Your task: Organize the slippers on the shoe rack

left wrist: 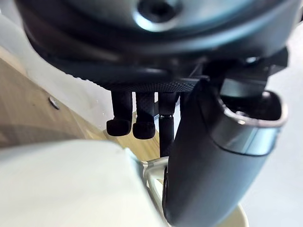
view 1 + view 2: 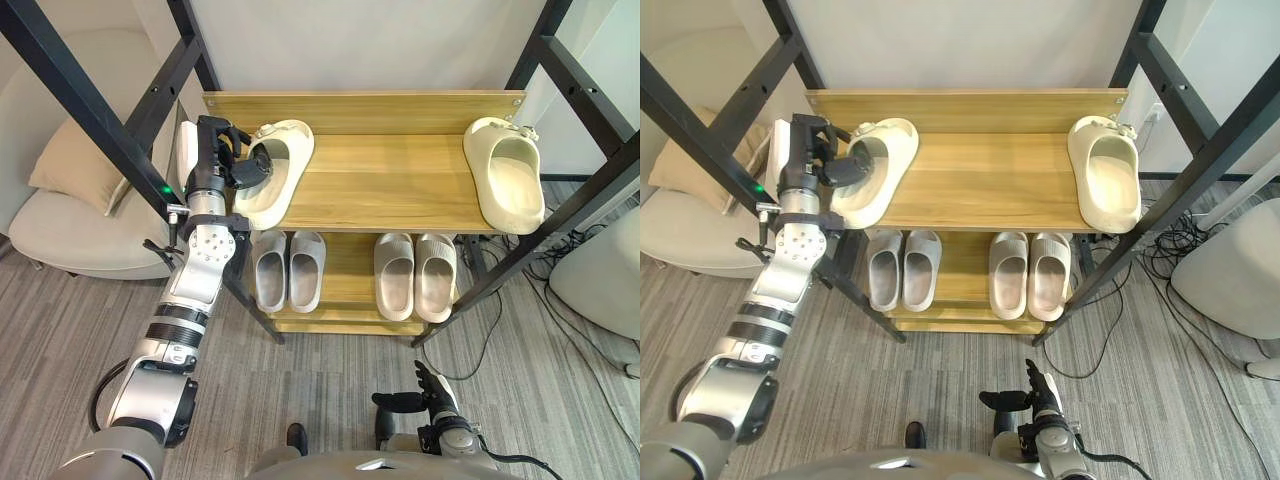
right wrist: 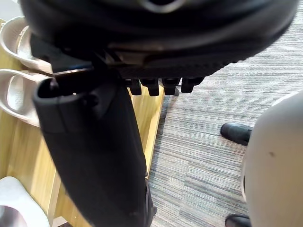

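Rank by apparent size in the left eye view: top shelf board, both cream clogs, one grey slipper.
1. top shelf board
2. right cream clog and left cream clog, alike; the left hand grips the left one
3. grey slipper, lower and farther from the camera

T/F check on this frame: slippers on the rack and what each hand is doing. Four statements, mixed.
1. The top shelf carries two cream slippers, one at each end. True: left-end slipper, right-end slipper.
2. The left hand grips the right-end slipper. False: it grips the left-end slipper, with its thumb inside the opening.
3. The lower shelf holds two pairs. True: a grey pair and a beige pair.
4. The right hand holds a slipper. False: it hangs open and empty, low over the carpet.
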Motion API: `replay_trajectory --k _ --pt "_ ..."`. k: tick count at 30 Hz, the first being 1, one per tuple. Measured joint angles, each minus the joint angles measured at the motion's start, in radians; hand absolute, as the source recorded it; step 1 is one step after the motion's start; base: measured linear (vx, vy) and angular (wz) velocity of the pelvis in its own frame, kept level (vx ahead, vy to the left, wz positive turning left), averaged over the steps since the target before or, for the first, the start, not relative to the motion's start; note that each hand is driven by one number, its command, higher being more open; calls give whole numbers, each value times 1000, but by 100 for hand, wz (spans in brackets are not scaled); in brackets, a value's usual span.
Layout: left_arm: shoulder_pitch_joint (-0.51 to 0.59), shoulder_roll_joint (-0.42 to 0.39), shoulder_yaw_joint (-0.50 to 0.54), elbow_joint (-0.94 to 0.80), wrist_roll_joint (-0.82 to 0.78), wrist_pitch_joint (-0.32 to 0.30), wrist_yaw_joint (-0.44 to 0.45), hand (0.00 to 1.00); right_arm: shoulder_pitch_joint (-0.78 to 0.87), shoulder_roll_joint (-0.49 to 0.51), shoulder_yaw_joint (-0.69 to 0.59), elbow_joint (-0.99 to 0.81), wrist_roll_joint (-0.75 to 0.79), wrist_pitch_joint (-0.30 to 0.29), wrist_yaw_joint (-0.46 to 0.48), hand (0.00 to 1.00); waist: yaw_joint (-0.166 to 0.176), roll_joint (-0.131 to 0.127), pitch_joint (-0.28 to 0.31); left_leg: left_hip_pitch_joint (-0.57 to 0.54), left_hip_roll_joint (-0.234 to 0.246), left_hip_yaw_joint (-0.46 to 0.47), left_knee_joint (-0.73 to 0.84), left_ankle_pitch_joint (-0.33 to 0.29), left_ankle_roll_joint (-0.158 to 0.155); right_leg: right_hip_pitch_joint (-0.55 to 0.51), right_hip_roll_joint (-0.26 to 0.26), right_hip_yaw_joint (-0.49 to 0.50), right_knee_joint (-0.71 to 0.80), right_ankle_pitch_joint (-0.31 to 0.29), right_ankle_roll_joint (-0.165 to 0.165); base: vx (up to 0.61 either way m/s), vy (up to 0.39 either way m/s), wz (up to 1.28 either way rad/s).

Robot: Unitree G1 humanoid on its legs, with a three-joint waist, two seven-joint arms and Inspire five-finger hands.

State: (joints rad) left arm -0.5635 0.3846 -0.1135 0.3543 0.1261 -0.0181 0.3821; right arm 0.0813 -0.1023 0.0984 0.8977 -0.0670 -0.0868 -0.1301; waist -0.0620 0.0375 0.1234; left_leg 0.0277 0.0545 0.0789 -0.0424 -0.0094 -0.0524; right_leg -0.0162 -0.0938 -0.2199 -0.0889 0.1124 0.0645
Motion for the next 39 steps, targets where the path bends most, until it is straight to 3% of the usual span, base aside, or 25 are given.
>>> replay_trajectory --k 13,26,39 --pt "-8 -44 -105 -33 -79 -27 -8 0 -10 -13 -22 -12 31 10 -14 100 -34 38 16 5 -12 32 -1 -3 12 -12 -11 31 0 8 8 2 3 -7" --pt "-163 -88 -154 92 -136 -27 -1 0 -23 -18 -42 -34 69 0 -34 100 -79 80 36 2 -16 86 -8 -5 15 -47 -11 84 -1 25 12 -5 10 -12" --pt "-211 -153 -148 150 -206 -40 37 0 -28 -22 -63 -38 71 -2 -37 100 -94 96 44 -1 -18 88 -15 -5 15 -54 -13 84 -1 26 14 0 0 0"
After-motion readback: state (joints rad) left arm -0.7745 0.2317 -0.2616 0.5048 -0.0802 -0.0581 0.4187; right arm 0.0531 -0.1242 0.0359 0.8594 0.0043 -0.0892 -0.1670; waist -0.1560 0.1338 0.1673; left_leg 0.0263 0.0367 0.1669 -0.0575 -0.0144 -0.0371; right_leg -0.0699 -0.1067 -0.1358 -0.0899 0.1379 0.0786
